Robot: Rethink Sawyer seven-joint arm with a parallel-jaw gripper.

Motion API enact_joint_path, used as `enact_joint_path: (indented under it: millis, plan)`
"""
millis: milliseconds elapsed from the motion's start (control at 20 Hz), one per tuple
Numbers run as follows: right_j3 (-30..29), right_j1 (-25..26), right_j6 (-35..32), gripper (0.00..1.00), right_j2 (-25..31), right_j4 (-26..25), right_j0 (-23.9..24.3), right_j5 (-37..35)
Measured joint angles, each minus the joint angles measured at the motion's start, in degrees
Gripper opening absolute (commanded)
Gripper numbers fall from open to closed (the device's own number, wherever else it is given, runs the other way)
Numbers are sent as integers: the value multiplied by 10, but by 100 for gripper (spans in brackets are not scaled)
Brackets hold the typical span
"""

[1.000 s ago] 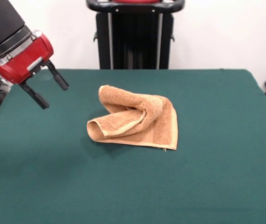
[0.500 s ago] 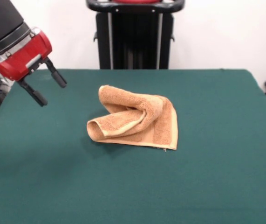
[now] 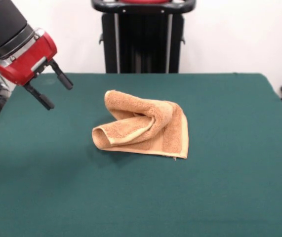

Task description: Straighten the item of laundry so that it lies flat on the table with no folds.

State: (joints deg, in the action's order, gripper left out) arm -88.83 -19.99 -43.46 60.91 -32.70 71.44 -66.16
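**Listener:** Where is the towel, and what shape is it in?

**Robot:** The orange-tan towel (image 3: 143, 131) lies near the middle of the green desk (image 3: 229, 192), seen from across it. It is not flat. One side is rolled over on itself into a loose tube whose open mouth faces about eight o'clock, with a paler woven band showing along the curled lip. A second fold humps up toward eleven o'clock. Only the strip along the four o'clock edge rests flat on the felt.

**Listener:** And your hand?

**Robot:** My hand (image 3: 50, 90) hangs in the air at about ten o'clock from the towel, well apart from it, above the desk's far corner. Its two black fingers (image 3: 61, 75) are spread apart and hold nothing.

**Listener:** So how much is done?

**Robot:** Very little, as I judge it. No fold is opened yet. I would need to reach the towel, take a free edge or corner, and draw the rolled part open until the whole cloth lies in one layer.
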Motion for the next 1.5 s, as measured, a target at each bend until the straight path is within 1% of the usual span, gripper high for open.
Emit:
enact_joint_path:
  millis: [1000,1500]
  plan:
    - [-7,35,0,100,6,16,-11,2]
    - [-7,60,0,100,24,15,-10,78]
